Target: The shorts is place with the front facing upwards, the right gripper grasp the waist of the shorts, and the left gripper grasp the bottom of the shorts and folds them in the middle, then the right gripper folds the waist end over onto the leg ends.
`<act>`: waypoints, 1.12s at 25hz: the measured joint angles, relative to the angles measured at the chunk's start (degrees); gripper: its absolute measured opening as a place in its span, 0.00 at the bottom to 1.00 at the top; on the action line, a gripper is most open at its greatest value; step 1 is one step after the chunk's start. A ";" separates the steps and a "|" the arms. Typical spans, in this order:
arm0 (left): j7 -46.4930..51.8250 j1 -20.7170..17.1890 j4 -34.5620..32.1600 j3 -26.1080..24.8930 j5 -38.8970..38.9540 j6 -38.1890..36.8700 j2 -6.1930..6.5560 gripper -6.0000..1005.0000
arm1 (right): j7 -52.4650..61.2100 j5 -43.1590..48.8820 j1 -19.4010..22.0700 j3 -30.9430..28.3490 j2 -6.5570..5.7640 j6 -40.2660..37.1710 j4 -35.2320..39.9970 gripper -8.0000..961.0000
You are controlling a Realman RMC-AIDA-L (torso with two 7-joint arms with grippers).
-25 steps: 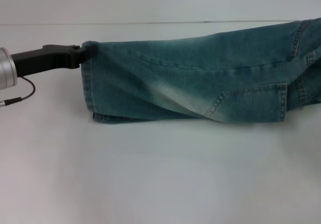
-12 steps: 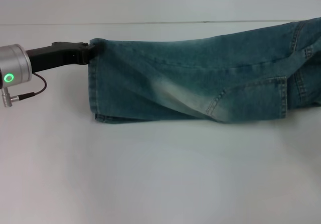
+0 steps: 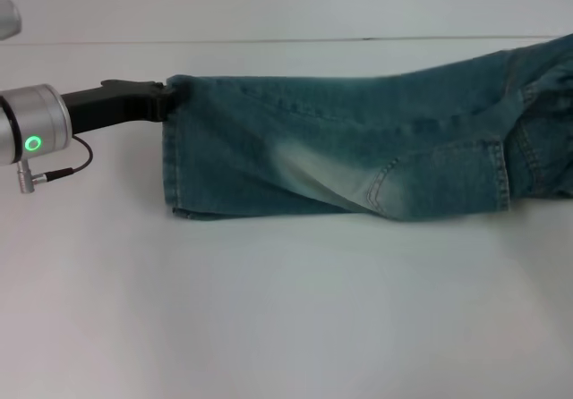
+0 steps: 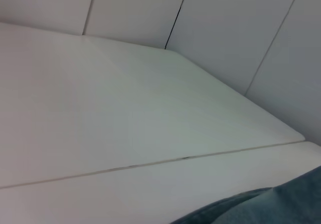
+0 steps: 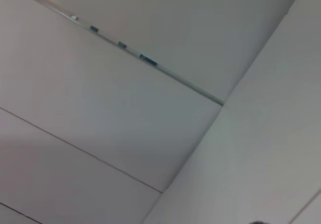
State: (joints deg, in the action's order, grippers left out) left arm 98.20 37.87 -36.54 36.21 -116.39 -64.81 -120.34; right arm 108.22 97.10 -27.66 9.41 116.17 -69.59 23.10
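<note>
Shorts [image 3: 358, 148], one pair, folded on table [image 3: 286, 309]; left gripper [image 3: 166, 95] clamped on leg-end corner.

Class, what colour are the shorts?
Faded blue denim shorts, paler mid-leg; clearest in the head view.
</note>
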 joint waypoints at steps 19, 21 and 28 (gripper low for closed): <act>-0.91 0.43 -0.91 2.17 -0.17 5.05 -1.23 0.47 | -7.68 0.24 -0.74 3.83 -0.84 4.88 2.77 0.69; -0.91 0.45 -0.91 2.39 -0.17 5.06 -1.26 0.56 | -6.85 0.26 -0.67 5.13 -1.34 5.97 2.80 0.74; -0.91 -0.13 -0.91 4.88 -0.17 5.00 -1.86 0.82 | 1.80 0.35 -0.33 12.50 -3.19 9.59 3.03 0.86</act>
State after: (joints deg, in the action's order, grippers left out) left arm 97.29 37.74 -37.45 41.09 -116.56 -59.81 -122.20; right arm 110.02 97.46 -27.99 21.92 112.98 -60.01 26.13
